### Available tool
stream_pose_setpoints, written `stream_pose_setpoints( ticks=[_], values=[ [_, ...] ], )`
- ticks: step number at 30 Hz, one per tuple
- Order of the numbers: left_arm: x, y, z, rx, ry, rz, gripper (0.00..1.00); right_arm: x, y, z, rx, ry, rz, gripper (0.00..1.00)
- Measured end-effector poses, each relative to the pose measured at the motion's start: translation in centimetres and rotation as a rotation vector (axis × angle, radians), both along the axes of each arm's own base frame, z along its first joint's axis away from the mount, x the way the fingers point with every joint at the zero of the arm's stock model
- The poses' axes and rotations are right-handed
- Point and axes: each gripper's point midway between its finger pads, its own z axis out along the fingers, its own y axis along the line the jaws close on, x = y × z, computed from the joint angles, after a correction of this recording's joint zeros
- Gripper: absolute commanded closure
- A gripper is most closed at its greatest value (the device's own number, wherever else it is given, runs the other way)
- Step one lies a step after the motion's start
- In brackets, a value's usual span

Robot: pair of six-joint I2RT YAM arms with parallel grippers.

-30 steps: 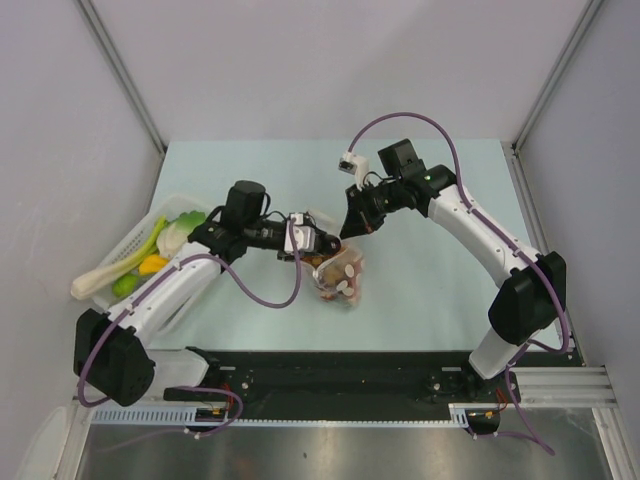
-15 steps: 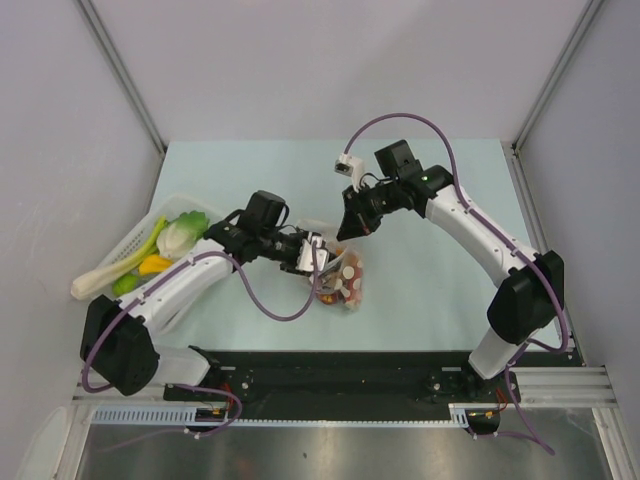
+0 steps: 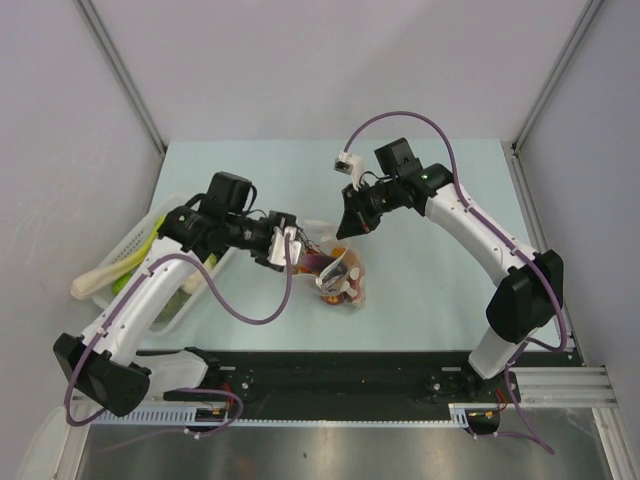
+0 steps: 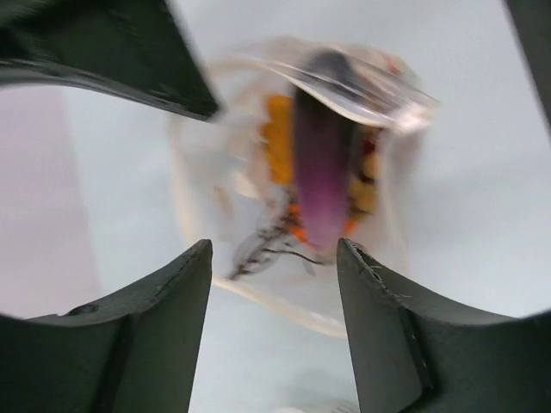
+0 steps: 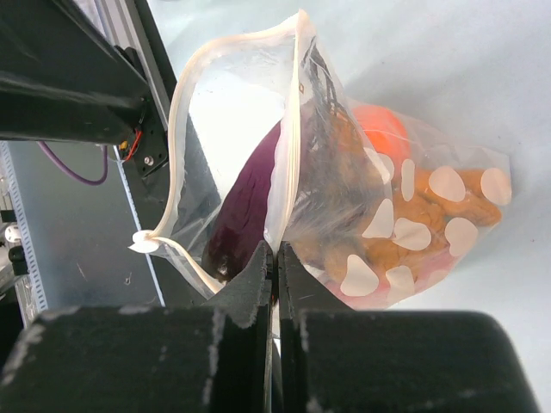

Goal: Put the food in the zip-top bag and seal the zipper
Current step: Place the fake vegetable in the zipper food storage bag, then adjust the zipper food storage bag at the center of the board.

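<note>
The zip-top bag (image 3: 346, 282), clear with white dots, stands open at mid-table with food in it. In the right wrist view the bag (image 5: 405, 215) holds a dark purple eggplant (image 5: 248, 200) and orange and tan food (image 5: 383, 129). Its whitish zipper strip (image 5: 182, 120) curves open around the mouth. My right gripper (image 5: 277, 258) is shut on the bag's rim and holds it up; it shows in the top view (image 3: 349, 227) too. My left gripper (image 4: 274, 256) is open and empty, just left of the bag's mouth (image 3: 297, 256). The eggplant (image 4: 323, 163) shows blurred ahead of it.
A white tray (image 3: 134, 248) with green, white and yellow vegetables sits at the table's left edge, partly hidden under my left arm. A long white vegetable (image 3: 92, 282) sticks out of its near end. A black rail (image 3: 340, 385) runs along the front.
My left gripper reached to the bag's mouth, then drew back to the left, now open and empty. The purple eggplant now lies in the bag. The right gripper kept its hold.
</note>
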Motion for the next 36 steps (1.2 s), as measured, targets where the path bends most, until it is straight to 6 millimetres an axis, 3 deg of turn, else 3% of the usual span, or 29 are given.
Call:
stream_pose_setpoints(
  ticks=[6,8,9,11,12,16,19,24,27,28,31,36],
  values=[
    [-3.7,3.2,-6.7,0.212,0.152,-0.075,0.39,0.0,0.0,0.0,0.001,-0.001,0.000,1.00],
    [-4.2,3.9,-8.3,0.255,0.184,-0.082,0.51,0.0,0.0,0.0,0.001,-0.001,0.000,1.00],
    [-4.4,4.1,-9.1,0.272,0.199,-0.088,0.68,0.0,0.0,0.0,0.001,-0.001,0.001,1.00],
    [-4.3,4.2,-10.0,0.291,0.209,-0.089,0.82,0.0,0.0,0.1,0.003,-0.003,0.006,1.00],
    [-4.1,4.2,-10.2,0.297,0.204,-0.092,0.96,-0.1,0.1,0.1,0.003,-0.005,0.010,1.00],
    [-3.8,2.3,-9.7,0.266,0.170,-0.116,1.00,-0.5,0.4,0.0,-0.001,-0.019,0.036,1.00],
    [-3.8,-0.5,-7.4,0.180,0.147,-0.128,1.00,-1.0,1.6,0.2,-0.004,-0.047,0.086,1.00],
    [-3.1,-5.2,-3.4,-0.009,0.144,-0.075,1.00,-1.6,5.2,0.9,0.013,-0.098,0.189,1.00],
    [-2.6,-6.4,-2.7,-0.073,0.183,-0.014,1.00,-2.0,6.3,0.8,0.017,-0.105,0.225,0.79],
    [-2.5,-6.5,-2.9,-0.083,0.202,0.011,1.00,-2.0,6.3,0.7,0.015,-0.111,0.232,0.62],
    [-2.4,-6.5,-4.4,-0.089,0.263,0.065,1.00,-1.5,5.7,0.6,0.008,-0.107,0.222,0.42],
    [-3.7,-5.4,-7.2,-0.083,0.336,0.120,1.00,1.6,2.8,0.9,0.003,-0.117,0.131,0.34]
  ],
)
